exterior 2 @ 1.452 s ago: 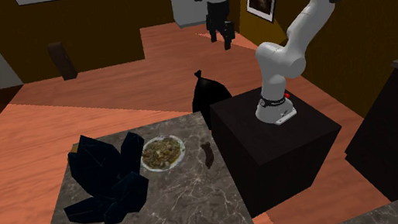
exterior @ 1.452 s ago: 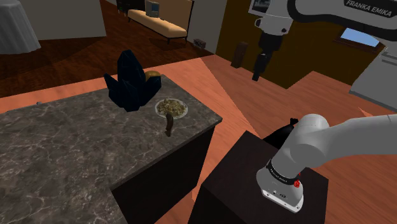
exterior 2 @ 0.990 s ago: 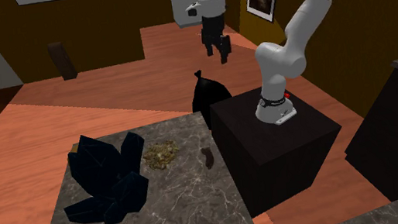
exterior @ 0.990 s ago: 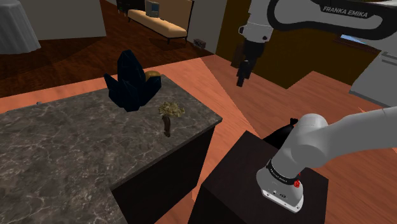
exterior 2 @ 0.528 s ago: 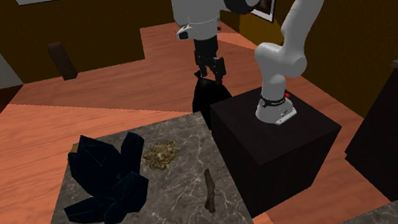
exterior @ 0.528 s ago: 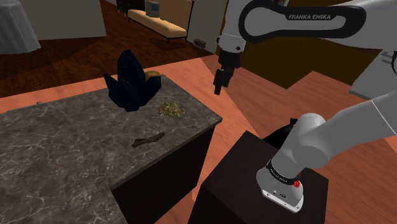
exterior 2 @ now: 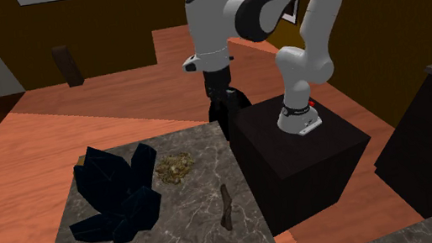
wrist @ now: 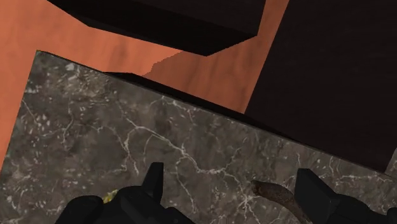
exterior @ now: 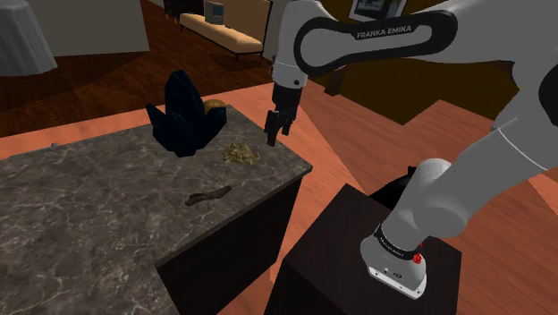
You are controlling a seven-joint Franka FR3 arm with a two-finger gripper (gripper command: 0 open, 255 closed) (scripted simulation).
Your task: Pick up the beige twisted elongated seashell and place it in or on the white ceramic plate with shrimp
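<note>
**Open end effector lining up over the shell**

The step in hand looks like the approach to the pick. The end effector [exterior: 278, 134] [wrist: 231, 179] hangs above the far edge of the marbled worktop [exterior: 89, 210], its two fingers spread apart and holding nothing.

The seashell [exterior: 208, 194] [exterior 2: 227, 206] [wrist: 273, 193] lies flat on the worktop near the edge that faces the stand [exterior: 344, 259]. It is well apart from the tan heap of shrimp food [exterior: 240, 153] [exterior 2: 175, 167] that marks the target. No white rim shows around that heap.

In the wrist view the shell's tapered end sits between the fingers but nearer one of them, touching neither. To do this well, I would:

- centre the hand over the shell's thicker middle
- turn the wrist so the fingers close across its narrow width, not along its length
- come straight down until the fingertips nearly meet the stone

A shell this thin and low gives little to clasp, so a shallow or off-centre grip would likely let it pivot or skid.

The shell renders dark brown rather than beige. It is slender, slightly bent and narrows to a point, with only a faint twist to be made out. The dark faceted object [exterior: 183, 116] behind the heap stands clear of the likely carry path.
</note>
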